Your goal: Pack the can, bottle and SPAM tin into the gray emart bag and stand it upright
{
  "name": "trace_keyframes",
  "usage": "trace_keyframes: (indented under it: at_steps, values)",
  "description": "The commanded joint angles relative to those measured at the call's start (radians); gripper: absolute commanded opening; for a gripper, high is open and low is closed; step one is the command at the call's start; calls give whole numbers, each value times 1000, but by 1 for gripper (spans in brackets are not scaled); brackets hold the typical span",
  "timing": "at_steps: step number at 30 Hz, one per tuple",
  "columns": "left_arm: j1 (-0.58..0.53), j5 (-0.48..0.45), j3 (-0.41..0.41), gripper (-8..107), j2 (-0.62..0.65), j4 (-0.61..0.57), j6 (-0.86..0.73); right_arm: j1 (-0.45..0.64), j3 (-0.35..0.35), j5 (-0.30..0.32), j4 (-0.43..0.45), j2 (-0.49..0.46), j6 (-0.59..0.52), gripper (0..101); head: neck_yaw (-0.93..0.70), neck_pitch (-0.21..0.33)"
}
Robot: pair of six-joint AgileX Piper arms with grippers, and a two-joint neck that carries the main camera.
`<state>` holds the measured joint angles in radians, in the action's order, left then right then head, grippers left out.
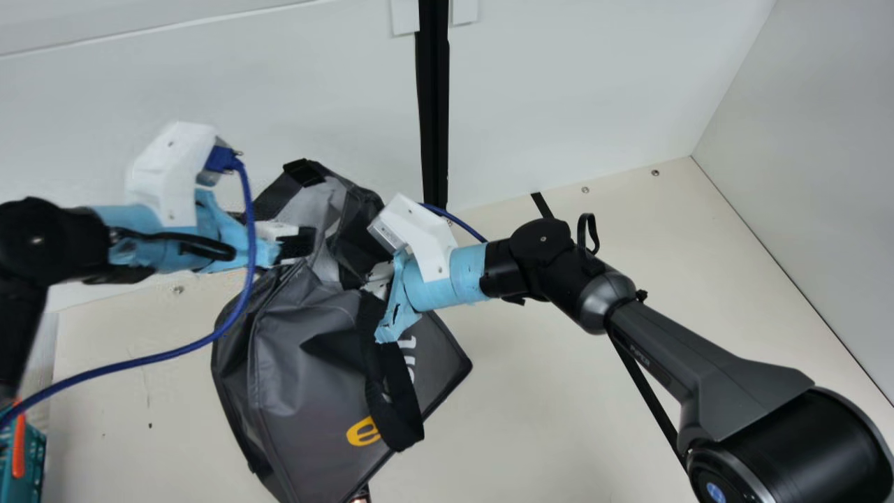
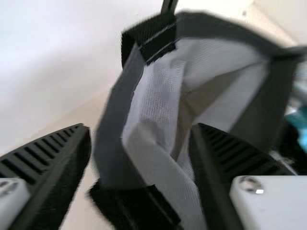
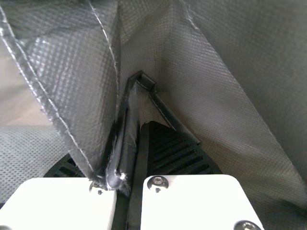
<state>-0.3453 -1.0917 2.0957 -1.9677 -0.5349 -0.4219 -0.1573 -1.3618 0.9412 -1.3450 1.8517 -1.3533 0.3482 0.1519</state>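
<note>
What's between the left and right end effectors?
Part of the gray bag: its light lining and dark fabric lie between the left end effector and right end effector, in the main view.

This looks like a robotics lab, or a test booth inside one. Flat white panels wall in the far and right edges of a smooth cream bench, meeting at its far right corner. Small round metal screws dot the far edge. Two jointed black robot arms carry light-blue wrapping, angular white mounts and slim dark-blue cables.
</note>
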Motion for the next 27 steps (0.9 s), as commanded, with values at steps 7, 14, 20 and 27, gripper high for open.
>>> trace_keyframes:
  at_steps: [7,14,20,27]
  values:
    - [45,61,-185,90,195,-47,-72,0,0,-1,0,0,0,0,1,23]
    - [91,86,-287,90,321,-92,-127,0,0,-1,0,0,0,0,1,23]
    - [128,98,-352,90,410,-114,-149,0,0,-1,0,0,0,0,1,23]
    - [171,111,-413,90,502,-118,-150,0,0,-8,0,0,0,0,1,23]
